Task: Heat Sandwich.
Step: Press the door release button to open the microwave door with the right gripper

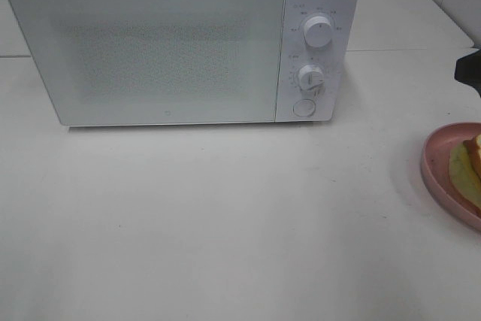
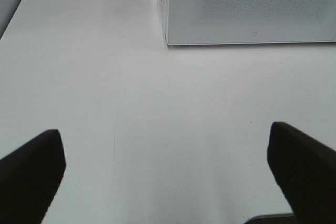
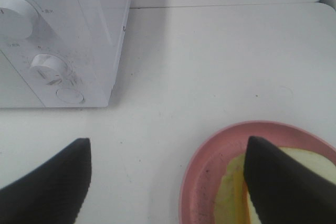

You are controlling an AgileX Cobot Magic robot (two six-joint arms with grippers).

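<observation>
Microwave [image 1: 150, 43] upper frame, door shut. Sandwich [image 1: 472, 157] on pink plate [image 1: 430, 165], right edge. Left gripper [image 2: 167, 177], right gripper [image 3: 165, 182]: both spread wide, empty.

The left gripper [image 2: 165, 129] ends in two matte black fingers [image 2: 31, 174], wedge-shaped, with blunt rounded tips and plain, smooth faces. The right gripper [image 3: 168, 141] has black wedges of the same shape, and its fingers [image 3: 47, 187] are just as plain and smooth. In the high view a black, angular part of the right arm [image 1: 470, 71] shows at the right edge.
</observation>
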